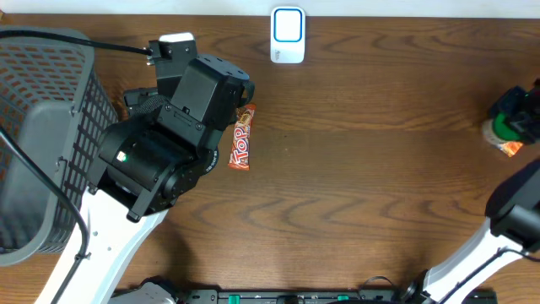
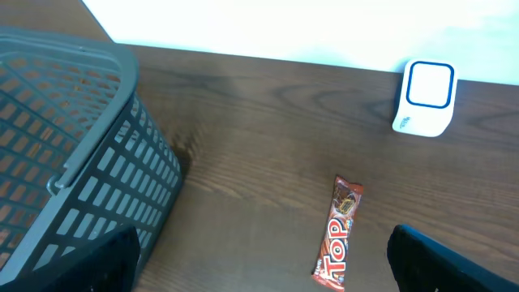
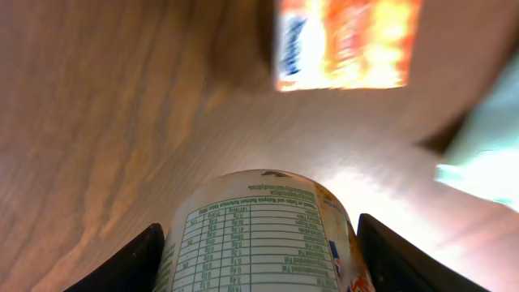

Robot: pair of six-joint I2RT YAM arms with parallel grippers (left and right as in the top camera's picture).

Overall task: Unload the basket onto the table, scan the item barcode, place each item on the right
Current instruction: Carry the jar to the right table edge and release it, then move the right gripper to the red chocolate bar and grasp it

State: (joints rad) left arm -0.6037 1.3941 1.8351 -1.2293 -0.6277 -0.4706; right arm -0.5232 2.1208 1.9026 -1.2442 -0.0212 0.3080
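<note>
- The left gripper [image 2: 268,280] has its fingers spread wide and holds nothing. The candy bar [image 2: 339,235] lies flat on the table ahead, toward the right finger.
- The bar's long axis runs near to far, slightly tilted. The scanner [image 1: 288,35] stands farther back and to its right.
- The left arm is much nearer. At the right edge, the right gripper [image 3: 259,247] pinches a labelled jar [image 3: 251,215].
- The bar has a red-orange wrapper with "TOP" facing up, and no barcode shows.

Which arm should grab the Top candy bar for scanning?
Left. The left gripper, open, hangs beside the candy bar; the right gripper is far off at the table edge, shut on a labelled container.
</note>
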